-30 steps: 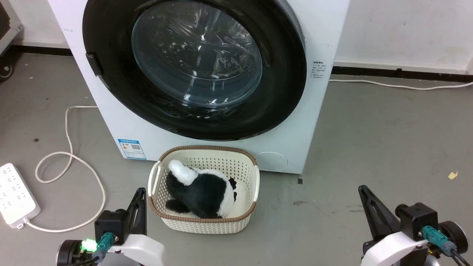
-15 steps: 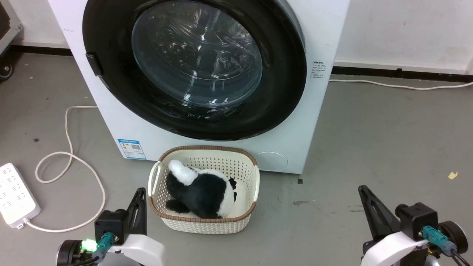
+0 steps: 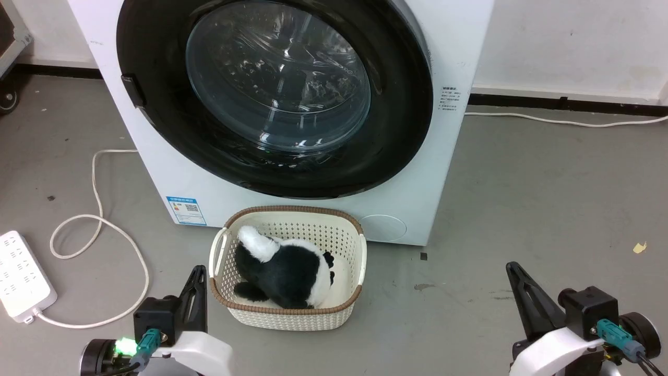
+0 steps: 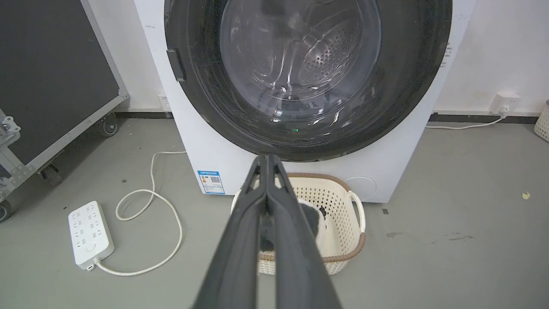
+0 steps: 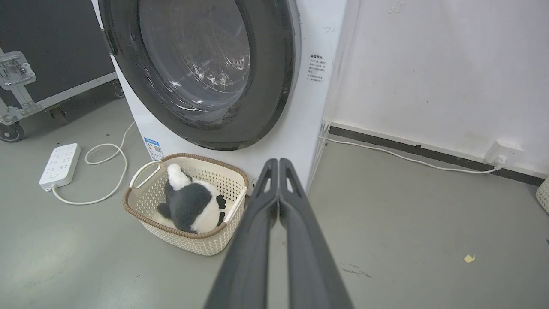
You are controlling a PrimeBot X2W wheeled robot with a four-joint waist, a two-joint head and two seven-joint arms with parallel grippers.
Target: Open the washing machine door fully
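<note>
The left gripper sits low at the head view's lower left, the right gripper at its lower right, each with fingers pressed together on nothing, pointing toward the washing machine and well apart from it. The washing machine door lies closed against the white front, its top edge cut off. The left gripper's own fingers hide much of the laundry basket in its wrist view.

Basket sits on the floor just before the washing machine, below the washing machine door, plush toy inside it; power strip lies well left.
</note>
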